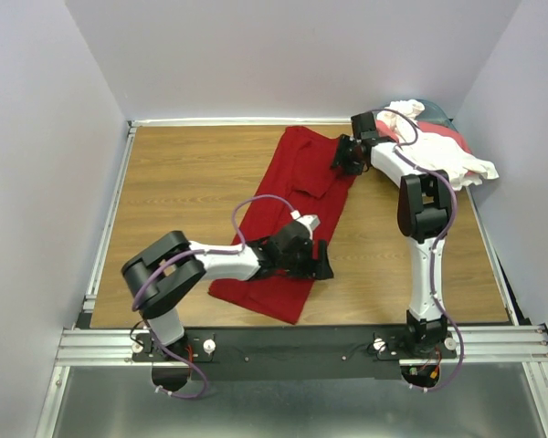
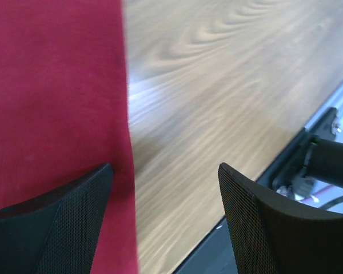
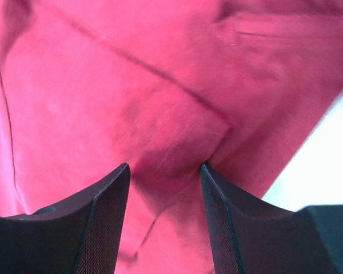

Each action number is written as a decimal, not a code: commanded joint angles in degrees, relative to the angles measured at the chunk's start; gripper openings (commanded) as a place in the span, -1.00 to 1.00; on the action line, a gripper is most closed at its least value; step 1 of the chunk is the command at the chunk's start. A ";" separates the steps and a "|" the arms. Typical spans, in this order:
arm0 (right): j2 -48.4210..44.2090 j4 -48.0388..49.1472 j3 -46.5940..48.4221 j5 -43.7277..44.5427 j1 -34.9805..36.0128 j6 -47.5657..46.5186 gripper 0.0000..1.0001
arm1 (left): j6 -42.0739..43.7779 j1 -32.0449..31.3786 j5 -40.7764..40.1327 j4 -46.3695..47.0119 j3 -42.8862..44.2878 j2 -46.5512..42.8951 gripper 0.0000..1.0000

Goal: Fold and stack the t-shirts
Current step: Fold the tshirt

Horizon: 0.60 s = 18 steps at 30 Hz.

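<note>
The dark crimson t-shirt (image 1: 297,214) lies as a long strip on the wooden table (image 1: 183,182), running from the back middle to the front. My left gripper (image 1: 323,265) is open and empty at the strip's right edge near the front. In the left wrist view (image 2: 164,166) one finger is over the crimson cloth (image 2: 51,91) and the other over bare wood. My right gripper (image 1: 343,157) is open at the shirt's far right corner. In the right wrist view (image 3: 164,165) a raised fold of the cloth (image 3: 177,142) sits between its fingers.
A heap of other shirts lies at the back right corner: white (image 1: 457,162), lighter red-pink (image 1: 446,135), teal (image 1: 434,108). Grey walls close in the table at the back and sides. A metal rail (image 1: 301,342) runs along the near edge.
</note>
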 commanded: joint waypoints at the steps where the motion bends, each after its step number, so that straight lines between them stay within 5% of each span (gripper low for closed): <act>1: 6.42 -4.12 3.65 2.52 -1.11 -2.79 0.21 | -1.61 -3.01 4.69 -0.77 4.65 6.26 0.65; 18: 16.27 -6.76 19.92 -2.58 -1.37 -4.20 0.23 | -0.82 -4.50 9.79 0.72 20.92 18.40 0.66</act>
